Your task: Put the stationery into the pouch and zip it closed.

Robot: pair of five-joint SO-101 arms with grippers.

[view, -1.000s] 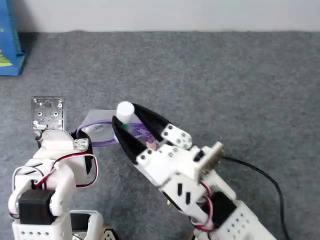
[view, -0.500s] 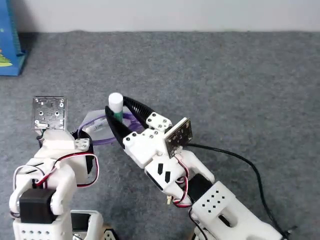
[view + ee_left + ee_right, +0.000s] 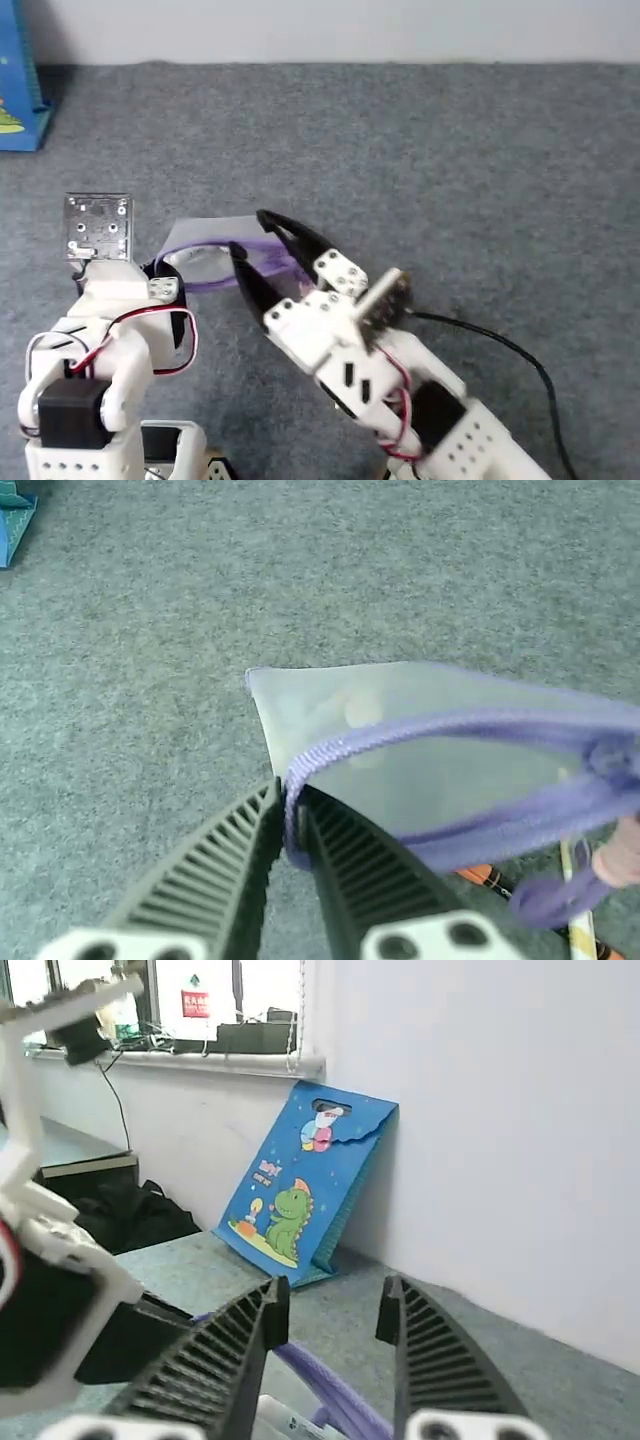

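Note:
The translucent pouch (image 3: 205, 245) with a purple zipper is held up over the grey table mat, its mouth open. My left gripper (image 3: 290, 830) is shut on the pouch's zipper edge (image 3: 420, 730) at one corner; in the high view it sits at the pouch's left end (image 3: 160, 272). My right gripper (image 3: 248, 232) hangs open over the pouch mouth with nothing between its black fingers. In the right wrist view it (image 3: 333, 1305) stands above the purple zipper rim (image 3: 320, 1385), with a white object (image 3: 285, 1415) just below it. Pencil ends (image 3: 480, 875) and a pink piece (image 3: 620, 850) show at the pouch.
A blue gift bag (image 3: 15, 90) leans on the wall at the far left, also seen behind the right fingers (image 3: 300, 1190). Bare grey mat (image 3: 450, 170) stretches to the right and back of the pouch. A black cable (image 3: 520, 355) trails from the right arm.
The white glue stick that the right gripper held above the pouch is gone from its fingers. That gripper now stands open and has drawn back slightly. The left arm has not moved.

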